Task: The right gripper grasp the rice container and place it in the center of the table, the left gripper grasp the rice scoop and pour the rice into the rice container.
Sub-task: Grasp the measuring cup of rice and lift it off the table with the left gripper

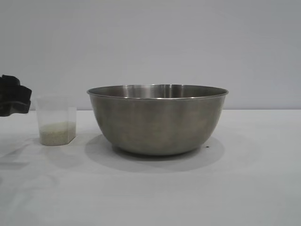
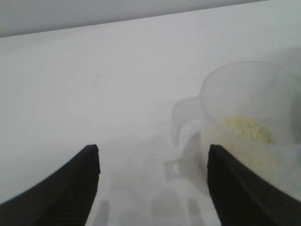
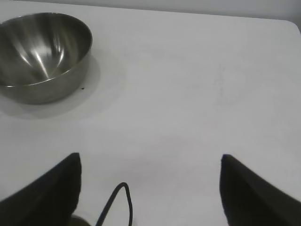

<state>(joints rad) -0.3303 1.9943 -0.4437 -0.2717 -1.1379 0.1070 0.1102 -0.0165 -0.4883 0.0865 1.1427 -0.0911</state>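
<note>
The steel rice container (image 1: 157,120) stands on the white table (image 1: 235,188) near its middle; it also shows in the right wrist view (image 3: 42,54), empty. The translucent rice scoop (image 1: 56,120) stands to its left with a layer of rice (image 1: 57,133) at the bottom. My left gripper (image 1: 13,96) is at the left edge, just beside the scoop. In the left wrist view it (image 2: 153,162) is open, with the scoop (image 2: 249,127) and its loop handle (image 2: 184,117) just ahead, towards one finger. My right gripper (image 3: 150,162) is open and empty, well away from the rice container.
A thin black cable loop (image 3: 120,202) hangs by the right gripper. The table's far edge meets a plain grey wall (image 1: 150,42).
</note>
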